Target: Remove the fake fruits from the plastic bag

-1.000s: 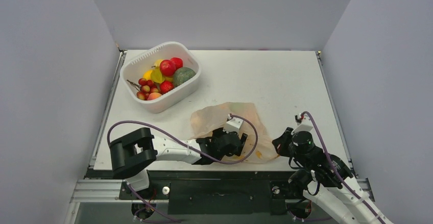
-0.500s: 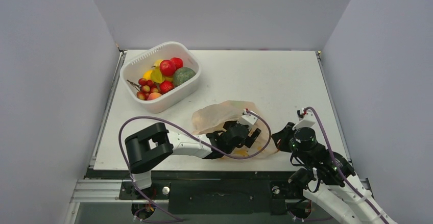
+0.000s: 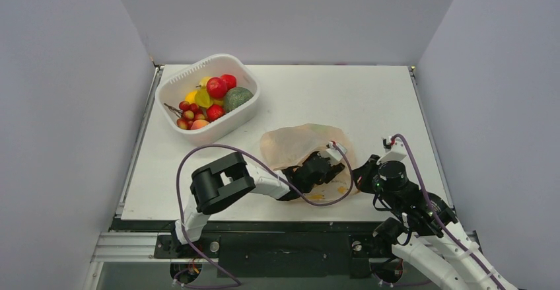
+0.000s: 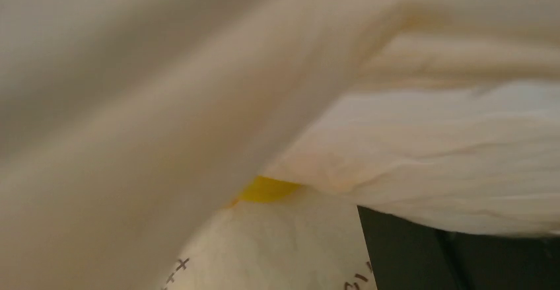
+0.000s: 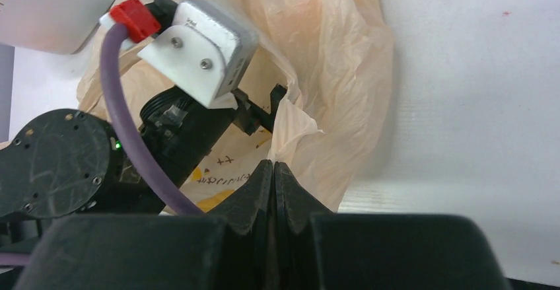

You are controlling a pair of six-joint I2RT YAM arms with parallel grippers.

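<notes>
surface [image 3: 370, 98] with plastic bag [image 3: 297, 141] not yet emptied: yellow fruit [image 4: 267, 189] inside, left pincer [image 3: 329, 166] in the mouth, spread wide, right pincer [image 5: 273, 171] pinched shut on bag rim.

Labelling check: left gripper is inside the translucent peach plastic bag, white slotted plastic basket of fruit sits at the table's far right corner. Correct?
No: the white slotted plastic basket sits at the far left corner, as the top external view shows. The left gripper is inside the translucent peach plastic bag.
</notes>
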